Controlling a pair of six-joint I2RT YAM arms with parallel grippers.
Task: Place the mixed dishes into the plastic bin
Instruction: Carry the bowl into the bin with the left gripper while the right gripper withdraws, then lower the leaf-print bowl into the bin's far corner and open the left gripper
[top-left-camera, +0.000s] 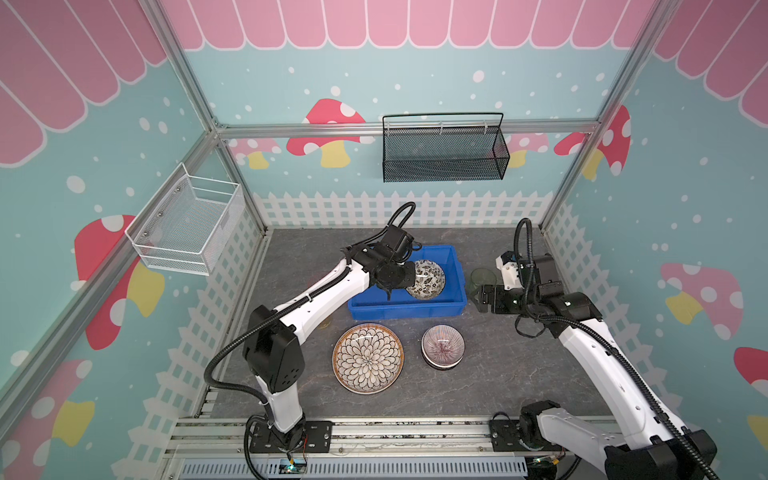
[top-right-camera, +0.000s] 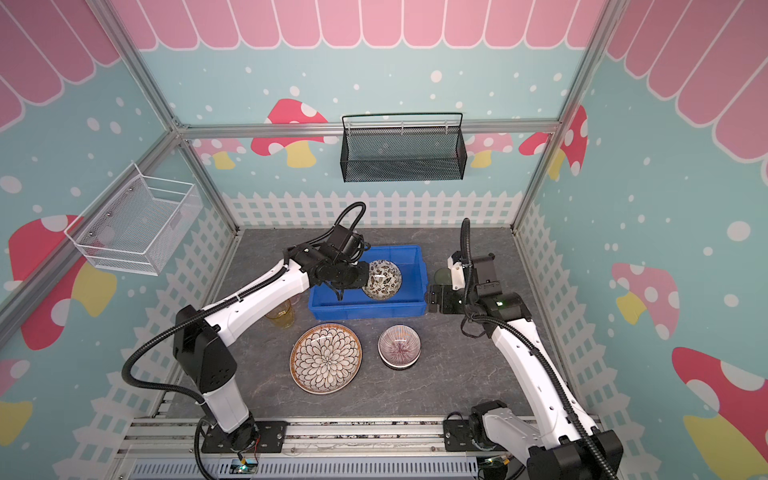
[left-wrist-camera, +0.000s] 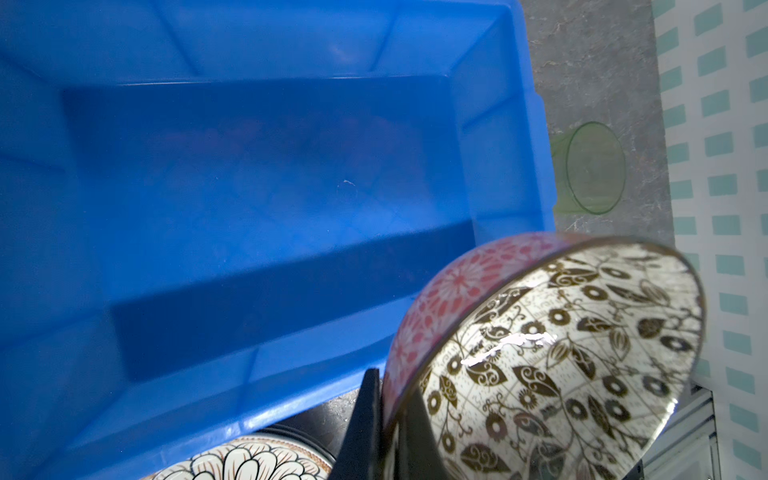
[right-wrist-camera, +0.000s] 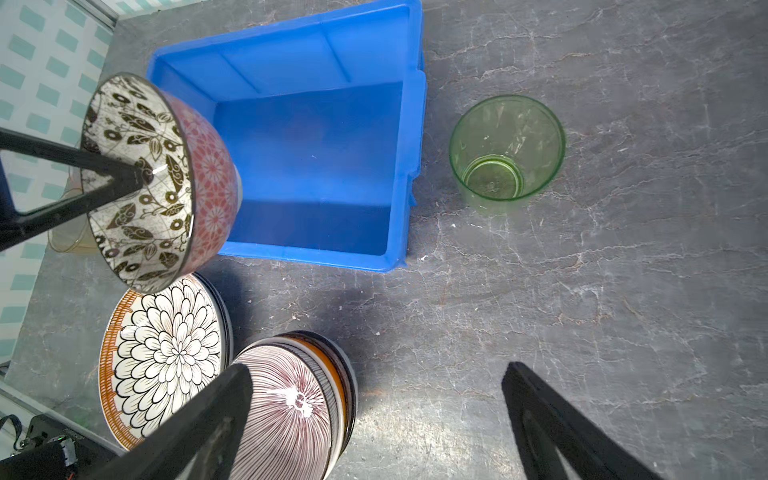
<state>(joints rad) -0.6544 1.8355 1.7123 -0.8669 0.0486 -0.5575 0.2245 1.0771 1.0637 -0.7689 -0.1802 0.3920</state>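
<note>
Bowl (top-left-camera: 424, 279), leaf-patterned inside and pink outside, hangs tilted above the blue bin (top-left-camera: 407, 311) at the centre of a top view, with the bin's bare floor directly beneath it. Left gripper (top-left-camera: 409, 277) is clamped on its rim from the left, so lowering looks like the next need. The right gripper (top-left-camera: 476, 298), jaws wide and empty, sits right of the bin beside the green cup (top-left-camera: 482, 279).

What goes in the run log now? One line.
left claw: shut on leaf-pattern bowl, tilted above blue bin | right claw: open, empty, beside green cup
</note>
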